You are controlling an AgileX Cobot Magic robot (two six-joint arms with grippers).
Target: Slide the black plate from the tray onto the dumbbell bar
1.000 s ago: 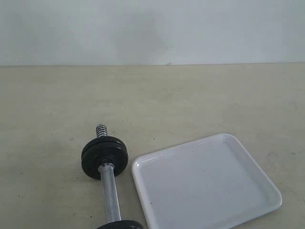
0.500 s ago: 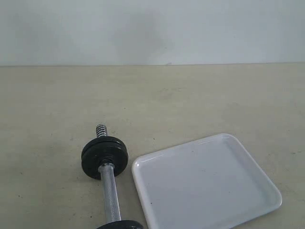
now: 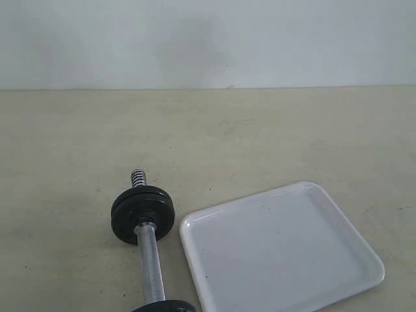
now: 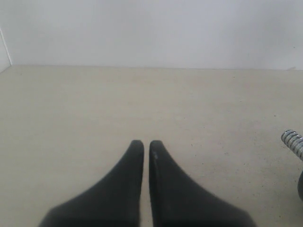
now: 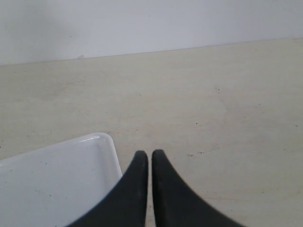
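Observation:
The dumbbell bar [image 3: 149,260] lies on the table left of the white tray [image 3: 279,250]. A black plate [image 3: 142,214] sits on the bar just short of its far threaded end [image 3: 138,177]. The rim of a second black plate [image 3: 164,307] shows at the picture's bottom edge. No plate shows on the tray. Neither gripper appears in the exterior view. My left gripper [image 4: 146,144] is shut on nothing above bare table, with the bar's threaded tip [image 4: 293,142] off to one side. My right gripper [image 5: 150,155] is shut on nothing, beside a corner of the tray [image 5: 102,142].
The beige table [image 3: 260,130] runs back to a plain white wall [image 3: 208,39]. Only the bar, the plates and the tray lie on it.

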